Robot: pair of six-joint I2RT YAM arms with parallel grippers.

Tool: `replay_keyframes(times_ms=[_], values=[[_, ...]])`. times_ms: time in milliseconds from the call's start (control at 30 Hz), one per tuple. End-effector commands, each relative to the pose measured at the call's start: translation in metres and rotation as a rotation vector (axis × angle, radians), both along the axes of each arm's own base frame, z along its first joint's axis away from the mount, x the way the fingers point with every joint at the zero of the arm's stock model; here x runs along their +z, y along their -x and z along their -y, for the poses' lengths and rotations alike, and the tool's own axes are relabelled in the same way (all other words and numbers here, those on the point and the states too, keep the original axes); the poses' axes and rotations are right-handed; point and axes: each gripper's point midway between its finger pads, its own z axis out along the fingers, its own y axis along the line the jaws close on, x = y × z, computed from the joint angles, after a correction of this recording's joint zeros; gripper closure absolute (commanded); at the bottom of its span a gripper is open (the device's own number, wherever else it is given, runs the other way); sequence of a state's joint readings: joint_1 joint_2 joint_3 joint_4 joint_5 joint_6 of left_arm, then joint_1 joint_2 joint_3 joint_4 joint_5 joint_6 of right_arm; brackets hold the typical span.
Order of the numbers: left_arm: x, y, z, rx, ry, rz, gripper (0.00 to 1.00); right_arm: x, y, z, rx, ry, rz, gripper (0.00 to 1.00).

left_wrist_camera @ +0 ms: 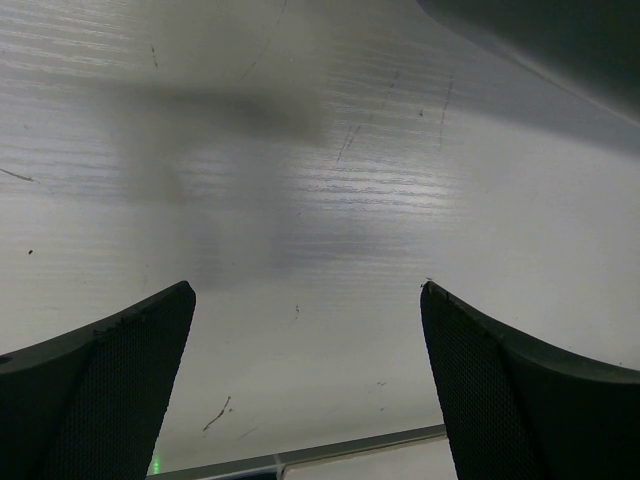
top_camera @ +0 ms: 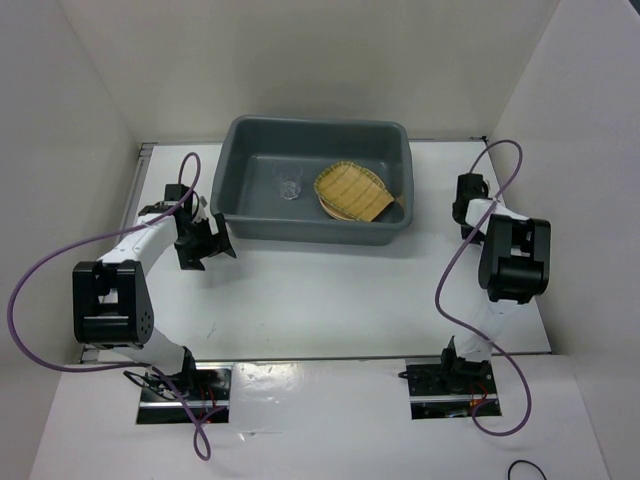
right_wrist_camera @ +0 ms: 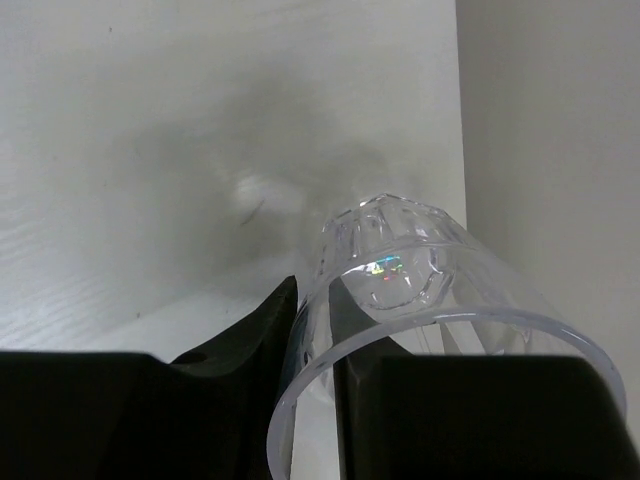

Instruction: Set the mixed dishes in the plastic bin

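Tray (top_camera: pixel 352 190) in bin (top_camera: pixel 232 170), glass (top_camera: pixel 290 184) to its L

White table (top_camera: pixel 330 300): matte, with a faint wood grain and fine scratches and specks showing up close in the left wrist view. Metal edge strip (top_camera: pixel 300 358) runs along its near side. White enclosure walls (top_camera: pixel 60 120) stand at left, back and right.

Small clear glass (top_camera: pixel 290 185) sits on the floor of the plastic bin (top_camera: pixel 310 123), left of centre.

Clear tumbler (right_wrist_camera: pixel 400 260) in the right wrist view: faceted base, tipped so its open rim faces the camera, close to the right wall (right_wrist_camera: pixel 550 150).

Black cable loop (top_camera: pixel 527 470) at bottom right, partly cut off.
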State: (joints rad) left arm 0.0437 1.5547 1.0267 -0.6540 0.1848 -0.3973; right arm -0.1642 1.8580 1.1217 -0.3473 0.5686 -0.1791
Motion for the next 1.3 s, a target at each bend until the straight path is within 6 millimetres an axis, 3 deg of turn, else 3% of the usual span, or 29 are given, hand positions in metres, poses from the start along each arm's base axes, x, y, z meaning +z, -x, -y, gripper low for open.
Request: replay_keyframes(times_ms=[0, 33, 100, 133, 200, 233, 267, 300, 333, 367, 400, 467, 500, 567, 633, 667, 700, 733, 767, 800, 833, 933, 967, 1033, 1067, 1167, 1267], values=[[-0.016, 0.015, -0.004, 0.008, -0.036, -0.092, 0.0, 0.048, -0.006, 0.0, -0.028, -0.003, 0.119, 1.0], [-0.016, 0.015, -0.004, 0.008, -0.036, -0.092, 0.0, 0.079, -0.01, 0.001, -0.028, 0.009, 0.195, 1.0], [-0.016, 0.015, -0.004, 0.008, -0.036, -0.092, 0.0, 0.108, -0.012, -0.003, -0.003, -0.01, 0.22, 1.0], [-0.016, 0.015, -0.004, 0.008, -0.036, -0.092, 0.0, 0.14, -0.024, -0.004, 0.016, -0.011, 0.284, 1.0], [-0.016, 0.015, -0.004, 0.008, -0.036, -0.092, 0.0, 0.162, -0.033, -0.014, 0.11, -0.051, 0.288, 1.0], [-0.016, 0.015, -0.004, 0.008, -0.036, -0.092, 0.0, 0.194, -0.045, -0.017, 0.156, -0.053, 0.356, 1.0], [-0.016, 0.015, -0.003, 0.005, -0.027, -0.091, 0.0, 0.205, -0.05, -0.023, 0.209, -0.074, 0.363, 1.0], [-0.016, 0.015, -0.003, 0.005, -0.027, -0.091, 0.0, 0.223, -0.06, -0.045, 0.331, -0.151, 0.405, 1.0], [-0.016, 0.015, -0.003, 0.005, -0.027, -0.091, 0.0, 0.265, -0.073, -0.059, 0.469, -0.141, 0.462, 1.0], [-0.016, 0.015, -0.003, 0.005, -0.027, -0.091, 0.0, 0.272, -0.076, -0.088, 0.628, -0.24, 0.461, 1.0], [-0.016, 0.015, -0.003, 0.005, -0.027, -0.091, 0.0, 0.308, -0.082, -0.113, 0.759, -0.233, 0.513, 1.0], [-0.016, 0.015, -0.003, 0.005, -0.027, -0.091, 0.0, 0.324, -0.089, -0.144, 0.943, -0.24, 0.512, 1.0], [-0.016, 0.015, -0.004, 0.008, -0.036, -0.092, 0.0, 0.342, -0.091, -0.171, 1.041, -0.287, 0.556, 1.0], [-0.014, 0.014, -0.006, 0.019, -0.042, -0.085, 0.0, 0.338, -0.101, -0.199, 1.125, -0.386, 0.527, 1.0], [-0.011, 0.013, -0.007, 0.022, -0.052, -0.071, 0.0, 0.326, -0.099, -0.247, 1.244, -0.551, 0.459, 1.0], [-0.006, 0.012, -0.007, 0.023, -0.052, -0.056, 0.0, 0.285, -0.115, -0.262, 1.251, -0.652, 0.351, 1.0], [-0.003, 0.012, -0.007, 0.023, -0.052, -0.044, 0.0, 0.308, -0.102, -0.28, 1.306, -0.707, 0.356, 1.0], [-0.003, 0.012, -0.007, 0.023, -0.052, -0.043, 0.0, 0.308, -0.114, -0.29, 1.309, -0.729, 0.374, 1.0], [-0.003, 0.012, -0.007, 0.023, -0.052, -0.043, 0.0, 0.291, -0.127, -0.301, 1.235, -0.825, 0.358, 1.0], [0.0, 0.011, -0.005, 0.014, -0.053, -0.033, 0.0, 0.311, -0.127, -0.309, 1.289, -0.807, 0.419, 1.0], [0.0, 0.011, -0.005, 0.014, -0.053, -0.032, 0.0, 0.312, -0.126, -0.328, 1.325, -0.794, 0.418, 1.0], [0.002, 0.011, -0.005, 0.014, -0.053, -0.023, 0.0, 0.305, -0.127, -0.357, 1.389, -0.709, 0.398, 1.0], [0.002, 0.011, -0.004, 0.023, -0.05, -0.025, 0.0, 0.292, -0.119, -0.379, 1.413, -0.73, 0.347, 1.0], [0.002, 0.011, -0.003, 0.017, -0.059, -0.025, 0.0, 0.27, -0.111, -0.4, 1.423, -0.756, 0.269, 1.0], [0.002, 0.011, -0.003, 0.017, -0.059, -0.025, 0.0, 0.249, -0.096, -0.421, 1.451, -0.786, 0.181, 1.0], [0.004, 0.011, -0.003, 0.017, -0.059, -0.016, 0.0, 0.228, -0.064, -0.46, 1.518, -0.823, 0.069, 1.0], [0.005, 0.008, -0.003, 0.017, -0.059, -0.006, 0.0, 0.212, -0.055, -0.48, 1.521, -0.797, 0.019, 1.0]])
